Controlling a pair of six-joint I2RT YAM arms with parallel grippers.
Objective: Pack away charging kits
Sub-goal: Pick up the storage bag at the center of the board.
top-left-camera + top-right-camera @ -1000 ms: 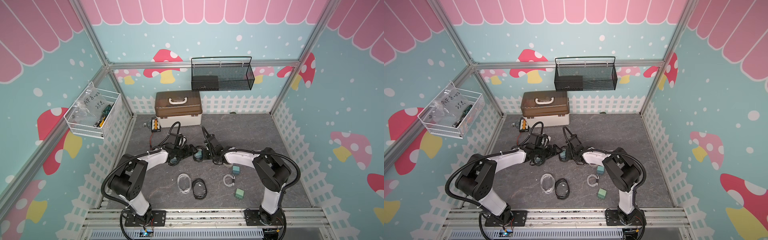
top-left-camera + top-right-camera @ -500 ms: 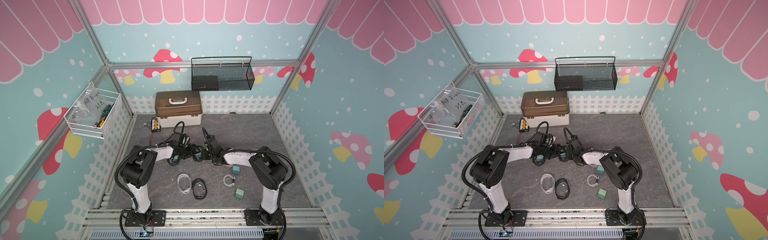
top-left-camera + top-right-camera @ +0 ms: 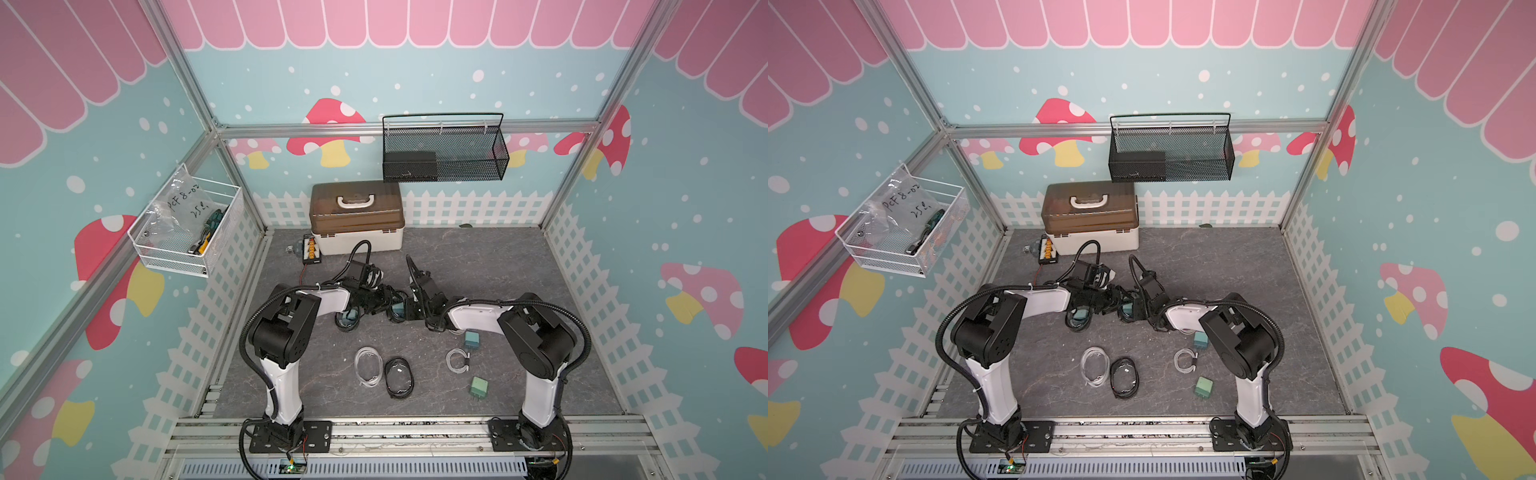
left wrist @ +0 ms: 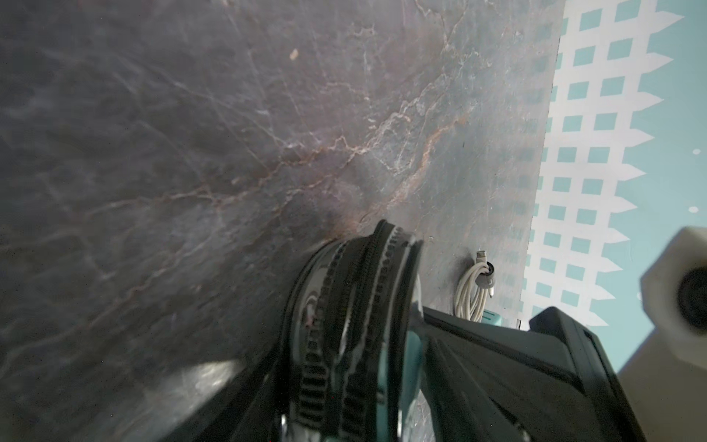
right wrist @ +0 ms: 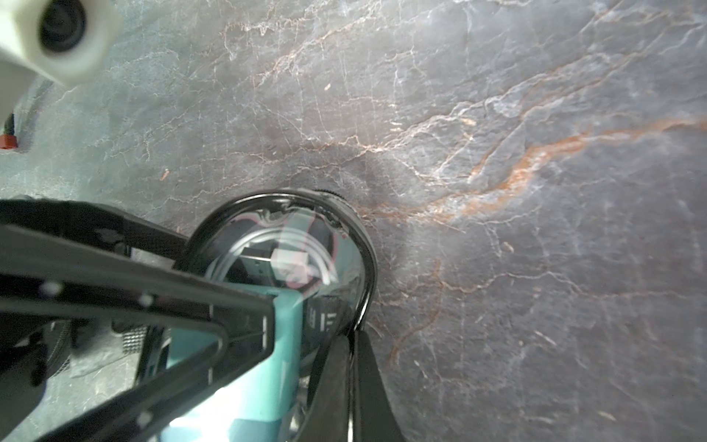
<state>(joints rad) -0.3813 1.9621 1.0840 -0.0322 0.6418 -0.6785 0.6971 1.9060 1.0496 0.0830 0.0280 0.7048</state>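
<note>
My left arm (image 3: 286,328) has swung inward, bringing its jaws to the black-rimmed pouch (image 3: 398,309) in the middle of the worktop (image 3: 478,270). The pouch stands on edge between both jaws, its mouth seemingly toward the left ones. The right wrist view, unlike the top views, shows the right jaws pinched shut on its rim and a teal plug (image 5: 245,382) at the mouth. Whether the left jaws grip it, I cannot tell.

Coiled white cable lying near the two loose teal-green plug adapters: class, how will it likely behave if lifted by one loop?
The coiled white cable is thin looped cord, so it would probably sag, not stay stiff. A dark band appears to bind the loops at one side, so it should lift as one bundle. Lying flat, it should not roll.
</note>
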